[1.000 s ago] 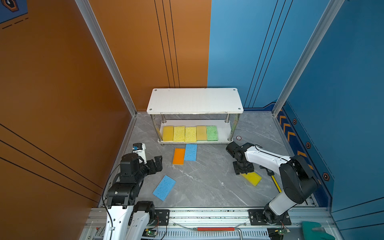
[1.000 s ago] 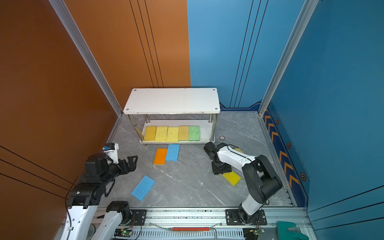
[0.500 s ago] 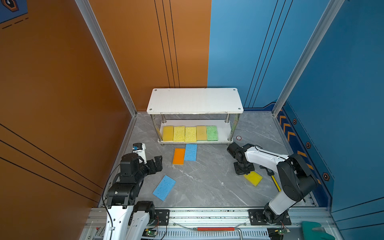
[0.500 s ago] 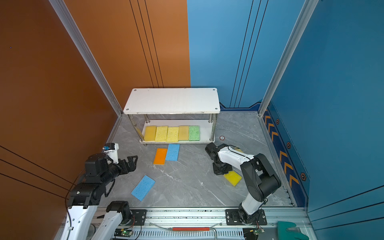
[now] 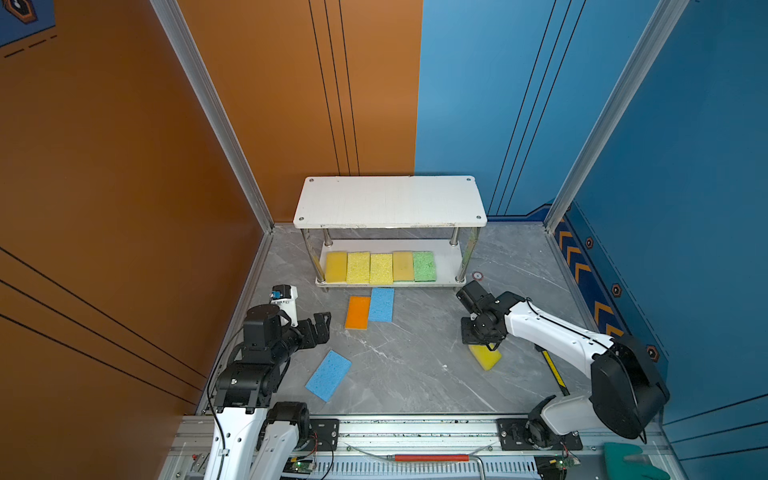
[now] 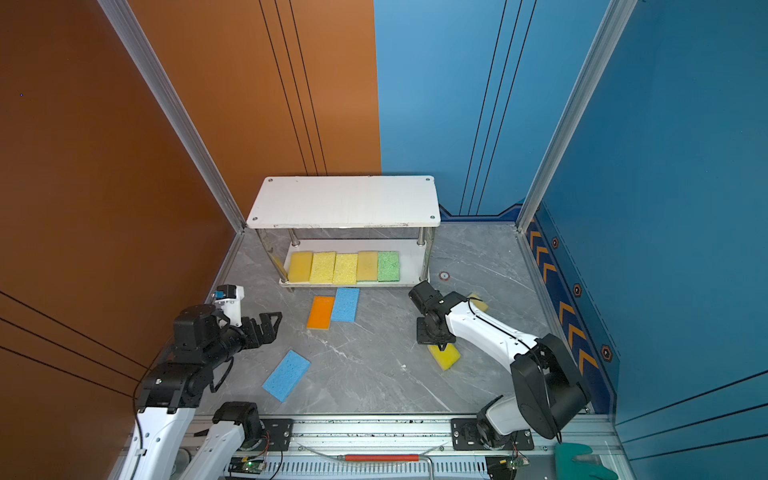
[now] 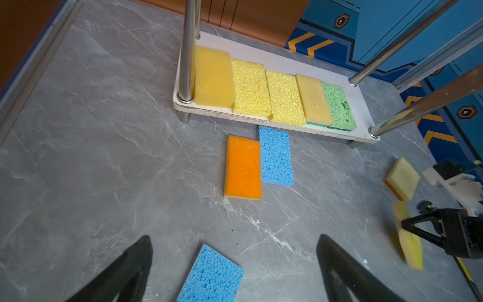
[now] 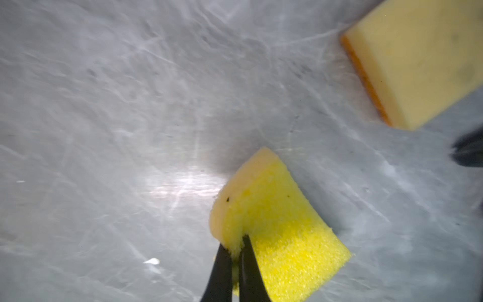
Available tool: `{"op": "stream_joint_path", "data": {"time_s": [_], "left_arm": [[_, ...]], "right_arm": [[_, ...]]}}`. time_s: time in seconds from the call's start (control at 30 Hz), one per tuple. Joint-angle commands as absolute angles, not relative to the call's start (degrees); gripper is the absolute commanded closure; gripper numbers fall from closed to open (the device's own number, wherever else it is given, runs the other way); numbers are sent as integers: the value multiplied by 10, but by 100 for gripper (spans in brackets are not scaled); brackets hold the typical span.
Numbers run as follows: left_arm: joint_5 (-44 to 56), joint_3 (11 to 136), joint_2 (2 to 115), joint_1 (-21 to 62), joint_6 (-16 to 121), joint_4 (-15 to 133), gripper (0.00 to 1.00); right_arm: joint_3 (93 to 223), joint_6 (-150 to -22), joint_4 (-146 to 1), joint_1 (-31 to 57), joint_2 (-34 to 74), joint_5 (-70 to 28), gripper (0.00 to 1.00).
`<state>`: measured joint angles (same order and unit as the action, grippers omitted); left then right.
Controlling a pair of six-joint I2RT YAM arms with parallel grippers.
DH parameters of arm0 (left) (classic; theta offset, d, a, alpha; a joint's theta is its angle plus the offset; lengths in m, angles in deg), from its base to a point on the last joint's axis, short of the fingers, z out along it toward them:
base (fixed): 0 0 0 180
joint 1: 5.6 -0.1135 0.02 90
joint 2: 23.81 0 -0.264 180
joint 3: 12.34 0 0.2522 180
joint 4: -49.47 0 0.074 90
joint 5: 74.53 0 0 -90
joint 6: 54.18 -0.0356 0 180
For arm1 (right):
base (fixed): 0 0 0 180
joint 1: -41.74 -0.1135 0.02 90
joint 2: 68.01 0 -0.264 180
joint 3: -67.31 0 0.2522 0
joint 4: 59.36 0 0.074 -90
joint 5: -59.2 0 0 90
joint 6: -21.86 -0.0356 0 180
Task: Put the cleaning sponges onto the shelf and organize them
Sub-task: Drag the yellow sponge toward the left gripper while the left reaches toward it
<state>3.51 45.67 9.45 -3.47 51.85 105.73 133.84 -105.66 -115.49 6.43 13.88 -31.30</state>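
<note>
Near the front edge of the tabletop (image 5: 415, 374), left side, a blue sponge (image 5: 328, 375) is laid flat and skewed. The left gripper (image 5: 319, 323) is held close by on the left-edge side, jaws spread wide, nothing gripped.

Right of centre, the right gripper (image 8: 237, 245) is clamped on a yellow sponge (image 8: 274, 222), pinched at one corner only. Foam is crushed thin between the tips and the pad is bent, so it is judged light, soft and springy. Nothing fragile, and slip is unlikely on the porous face, but droop and swing are to be expected from a corner hold. A grip across the short width near mid-length would be preferred for flat placement. Whether the free end touches the tabletop cannot be told.

Mid-tabletop, an orange sponge (image 5: 358, 311) and a second blue sponge (image 5: 381, 304) are laid side by side, touching, close to the shelf's front edge. A pale tan sponge (image 7: 402, 179) is seen beside the right arm, toward the right edge.

At the far edge, the shelf (image 5: 390, 201) is stood. Five sponges are lined edge to edge on the lower board (image 5: 446, 266), ending in a green sponge (image 5: 424, 266); bare board is left only at the right end. Entry there is limited by the top board (image 6: 345, 201) above and the posts (image 5: 467, 255) at the corners. That top board is bare and open from above, so it is judged the easier drop.
</note>
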Motion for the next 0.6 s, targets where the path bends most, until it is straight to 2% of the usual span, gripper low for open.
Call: {"op": "stream_joint_path", "data": {"time_s": [0.0, 0.03, 0.07, 0.2, 0.33, 0.37, 0.43, 0.57], "left_arm": [[-17, 451, 109, -20, 562, 1031, 2], [-18, 447, 111, -13, 573, 1027, 2], [-19, 440, 110, -5, 586, 1018, 2], [-6, 411, 104, 47, 634, 987, 2], [31, 390, 107, 127, 676, 962, 2], [43, 381, 110, 153, 689, 951, 2], [55, 361, 120, 195, 719, 917, 2], [61, 311, 163, 274, 789, 809, 2]], "right_arm": [[1330, -1162, -1062, 20, 140, -262, 100], [1333, -1180, -1042, -1, 146, -259, 98], [1339, -1197, -1020, -15, 157, -253, 93], [1364, -1224, -961, -41, 208, -225, 54], [1369, -1196, -945, -31, 189, -205, 37], [1369, -1175, -955, -23, 176, -200, 29], [1373, -1124, -997, 2, 154, -193, 21], [1334, -1026, -1055, 95, 114, -148, 19]]}}
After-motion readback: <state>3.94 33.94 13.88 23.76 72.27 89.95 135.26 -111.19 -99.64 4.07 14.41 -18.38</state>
